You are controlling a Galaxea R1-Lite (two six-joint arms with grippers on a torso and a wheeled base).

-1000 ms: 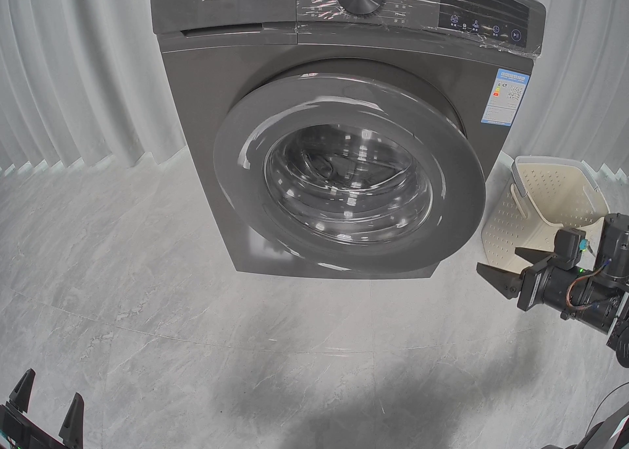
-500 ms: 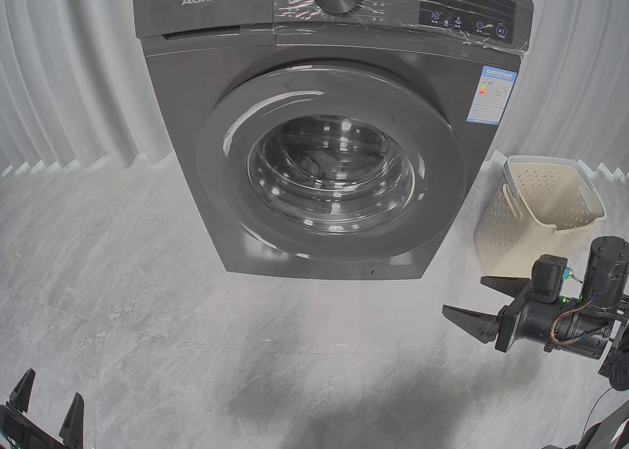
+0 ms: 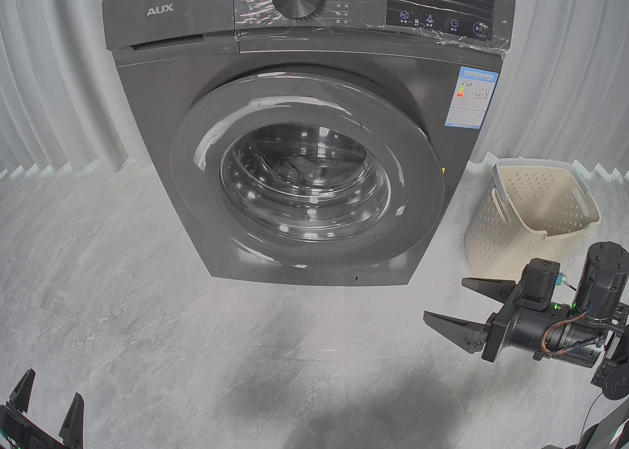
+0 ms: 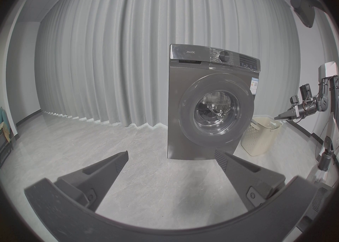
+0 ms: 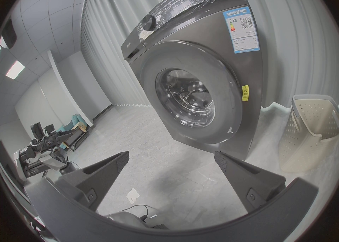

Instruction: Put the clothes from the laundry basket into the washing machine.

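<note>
right tool (image 3: 445, 299) apart, empty, near laundry basket (image 3: 499, 234) | left tool (image 3: 52, 386) apart, empty | washing machine (image 3: 196, 110) door shut | clothes (image 3: 291, 172) seemingly the dark bundle behind its glass | likely soft, light; pinch a bunched fold

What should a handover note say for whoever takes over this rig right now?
Left gripper: open, holding nothing, low on the robot's left.
Right gripper: open, holding nothing, in front of the laundry basket, not touching it.
Washing machine: door shut; a dark shape lies behind the glass, cannot tell if it is clothing.
The basket stands on the floor beside the machine, on the robot's right; no clothes show in the visible part of its inside.
Done: possibly the loading.
Left: check the basket; if clothes remain, open the door and load them.
</note>
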